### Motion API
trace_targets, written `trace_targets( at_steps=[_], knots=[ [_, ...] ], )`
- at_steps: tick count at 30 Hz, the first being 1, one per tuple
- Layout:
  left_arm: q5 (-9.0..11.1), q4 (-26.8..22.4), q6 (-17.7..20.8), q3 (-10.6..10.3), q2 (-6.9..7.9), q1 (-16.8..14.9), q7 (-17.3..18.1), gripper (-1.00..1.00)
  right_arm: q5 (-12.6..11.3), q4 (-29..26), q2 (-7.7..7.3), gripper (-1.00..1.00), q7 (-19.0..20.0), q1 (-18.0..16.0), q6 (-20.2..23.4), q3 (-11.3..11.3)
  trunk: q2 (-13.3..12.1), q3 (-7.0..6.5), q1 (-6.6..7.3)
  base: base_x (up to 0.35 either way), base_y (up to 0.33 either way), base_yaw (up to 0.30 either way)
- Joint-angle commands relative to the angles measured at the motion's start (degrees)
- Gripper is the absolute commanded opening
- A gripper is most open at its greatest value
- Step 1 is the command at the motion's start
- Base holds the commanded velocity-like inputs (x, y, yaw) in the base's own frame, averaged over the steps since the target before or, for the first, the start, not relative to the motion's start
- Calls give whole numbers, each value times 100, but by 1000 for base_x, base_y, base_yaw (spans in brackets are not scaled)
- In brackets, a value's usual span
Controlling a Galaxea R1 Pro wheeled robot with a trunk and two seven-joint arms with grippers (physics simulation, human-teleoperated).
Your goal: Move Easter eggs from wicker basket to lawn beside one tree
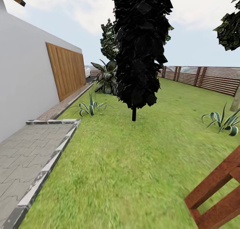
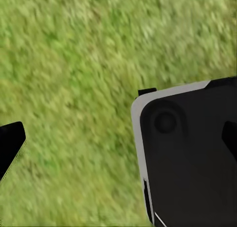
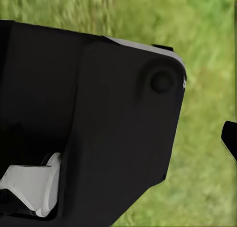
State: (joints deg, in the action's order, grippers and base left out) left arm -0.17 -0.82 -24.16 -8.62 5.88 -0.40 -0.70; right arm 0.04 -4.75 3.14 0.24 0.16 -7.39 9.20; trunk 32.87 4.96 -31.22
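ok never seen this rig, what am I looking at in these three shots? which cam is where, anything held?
It is a simulated wheeled robot with two arms, driving through a garden. The head camera looks forward over the lawn: a dark bushy tree ahead, a paved path and house wall to the left, a slatted fence behind, spiky plants, and a red-brown wooden frame at lower right. The two wrist cameras point down at grass past black robot body panels. No eggs or basket are in sight; whether the grippers are open cannot be told.
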Motion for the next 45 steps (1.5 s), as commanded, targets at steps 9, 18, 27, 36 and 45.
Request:
trace_targets(
  at_steps=[9, 18, 27, 36, 45],
  knots=[
    [-1, 3, -19, -27, 6, -4, -9, 100, -15, -58, 35, 100, 2, 1, -13, 23, 7, 9, -6, 336, 0, 0],
    [-1, 3, -19, -26, 9, -4, -9, 100, -15, -75, 71, 100, 2, 1, -17, 41, 7, 9, -6, 336, 0, 0],
    [-1, 3, -26, -26, 9, -4, -9, 100, -32, -62, 67, 100, -30, 1, -24, -16, 7, 9, -6, 336, 0, 0],
    [-1, 3, -27, -26, 27, -4, -9, 100, -30, -65, 64, 100, -17, 1, -33, -350, 7, 9, -6, 336, 0, 0],
    [6, 5, -27, -14, 106, -4, -9, 100, -26, -61, 64, 100, -11, 1, -27, -380, 7, 9, -6, 336, 0, -3]
  ],
)
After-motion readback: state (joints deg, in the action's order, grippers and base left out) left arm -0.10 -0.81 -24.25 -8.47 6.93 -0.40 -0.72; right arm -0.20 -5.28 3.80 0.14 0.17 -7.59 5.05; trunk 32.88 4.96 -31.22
